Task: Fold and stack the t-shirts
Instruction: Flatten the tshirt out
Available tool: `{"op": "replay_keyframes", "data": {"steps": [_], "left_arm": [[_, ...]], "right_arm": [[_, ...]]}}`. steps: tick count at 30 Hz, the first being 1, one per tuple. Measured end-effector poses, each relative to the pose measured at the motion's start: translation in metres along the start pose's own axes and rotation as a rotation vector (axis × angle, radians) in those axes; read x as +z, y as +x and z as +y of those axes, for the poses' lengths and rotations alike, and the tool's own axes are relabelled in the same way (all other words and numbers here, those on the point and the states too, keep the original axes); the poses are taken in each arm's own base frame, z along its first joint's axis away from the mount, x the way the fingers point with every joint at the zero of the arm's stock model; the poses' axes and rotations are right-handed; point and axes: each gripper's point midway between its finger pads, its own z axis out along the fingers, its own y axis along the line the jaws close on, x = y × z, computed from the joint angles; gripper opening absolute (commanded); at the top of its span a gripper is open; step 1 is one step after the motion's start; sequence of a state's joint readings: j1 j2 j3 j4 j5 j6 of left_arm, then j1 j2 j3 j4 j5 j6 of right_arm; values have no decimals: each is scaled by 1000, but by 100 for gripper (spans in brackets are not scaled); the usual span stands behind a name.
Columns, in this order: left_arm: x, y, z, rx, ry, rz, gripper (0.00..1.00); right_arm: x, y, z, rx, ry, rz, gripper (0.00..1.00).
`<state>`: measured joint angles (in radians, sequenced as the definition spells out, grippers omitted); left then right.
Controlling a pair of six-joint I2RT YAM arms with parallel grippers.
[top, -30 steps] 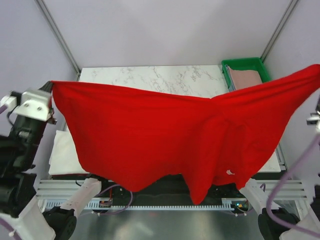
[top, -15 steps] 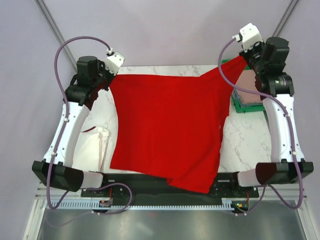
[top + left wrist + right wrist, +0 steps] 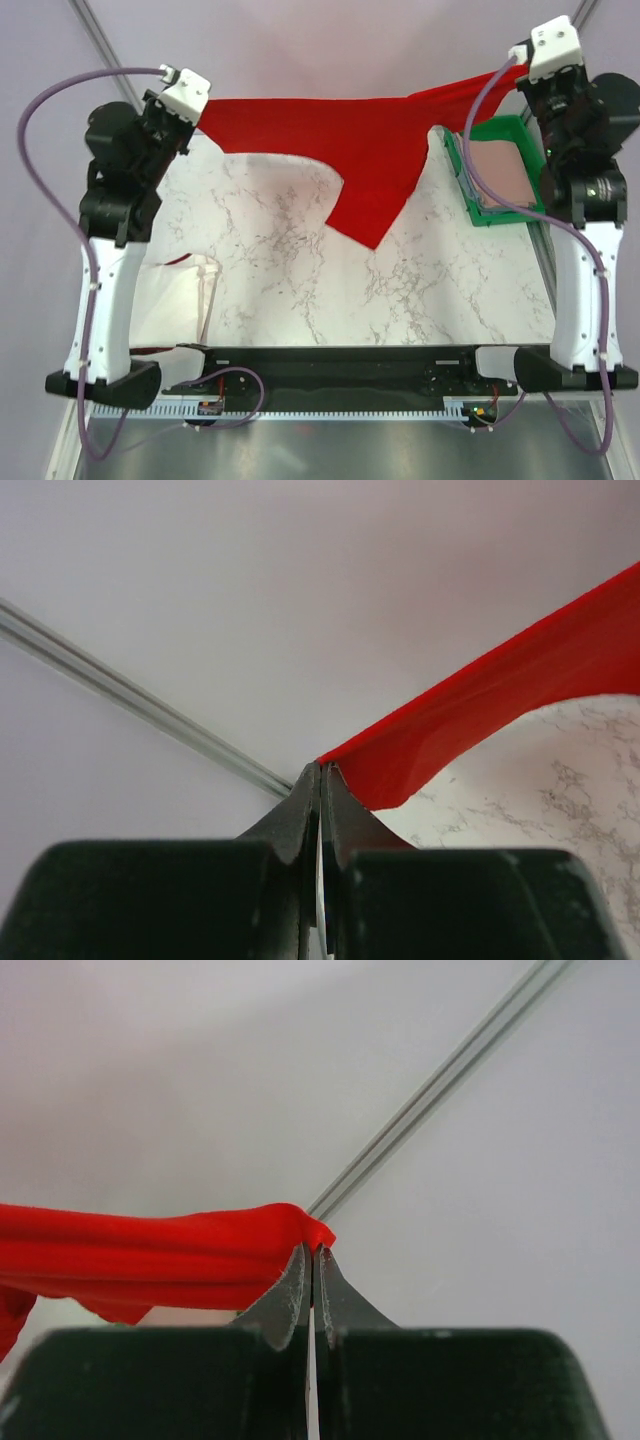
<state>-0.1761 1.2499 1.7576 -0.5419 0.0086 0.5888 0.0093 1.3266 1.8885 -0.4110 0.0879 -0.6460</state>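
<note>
The red t-shirt [image 3: 350,140] is held aloft and stretched taut above the far edge of the table, pinched at one end by the left gripper [image 3: 203,117] and at the other by the right gripper [image 3: 516,72]. Its upper edge is drawn into a nearly straight band between the two grippers, while the rest of the cloth hangs in a point toward the middle of the marble-patterned table [image 3: 400,290]. Whether that lowest point touches the tabletop cannot be told.

In the left wrist view, the left gripper [image 3: 321,772] is seen with its fingers pressed together on a corner of the red t-shirt [image 3: 500,705], which runs away up and to the right as a narrow strip. In the right wrist view, the right gripper [image 3: 312,1252] is likewise clamped on a bunched fold of the red t-shirt [image 3: 150,1250], the cloth trailing off to the left.

The white t-shirt [image 3: 170,300] is laid on the near left part of the table, partly hidden behind the left arm [image 3: 105,290]. The dusty-pink t-shirt [image 3: 497,172] is lodged in the green tray [image 3: 490,126] at the far right corner, below the raised right gripper. Pale walls and a metal frame rail [image 3: 110,60] are seen behind the table.
</note>
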Motion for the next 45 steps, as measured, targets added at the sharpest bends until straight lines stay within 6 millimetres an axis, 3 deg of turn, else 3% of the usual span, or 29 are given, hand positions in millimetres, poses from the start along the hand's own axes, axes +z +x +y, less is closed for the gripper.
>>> {"op": "replay_keyframes", "data": {"steps": [3, 8, 14, 17, 19, 23, 27, 30, 33, 35, 38, 41, 45], "left_arm": [[-43, -22, 16, 1, -57, -76, 2], [-115, -48, 37, 7, -156, -186, 2], [-178, -80, 60, 15, -249, -305, 2], [-192, -97, 71, 21, -279, -349, 2], [-198, -108, 78, 29, -298, -375, 2], [-190, -116, 84, 53, -306, -380, 2], [-142, -97, 73, 75, -253, -298, 2], [-85, -55, 45, 89, -160, -170, 2], [-29, 12, -3, 97, -14, -9, 2], [4, 69, -47, 97, 116, 117, 2], [30, 148, -110, 90, 298, 293, 2], [49, 214, -164, 79, 452, 444, 2], [78, 276, -206, 79, 554, 588, 2]], "right_arm": [[-40, -31, -27, 22, 58, -79, 0], [-131, -88, -79, 36, 176, -243, 0], [-214, -142, -132, 0, 320, -407, 0], [-233, -155, -147, -36, 370, -440, 0], [-234, -158, -152, -55, 386, -442, 0], [-206, -151, -144, -93, 364, -402, 0], [-141, -108, -103, -170, 264, -283, 0], [-80, -40, -40, -263, 107, -136, 0], [-35, 41, 33, -337, -81, 14, 0], [-16, 98, 82, -369, -210, 111, 0], [0, 174, 146, -400, -385, 247, 0], [16, 229, 196, -428, -512, 342, 0], [43, 284, 251, -470, -617, 442, 0]]}}
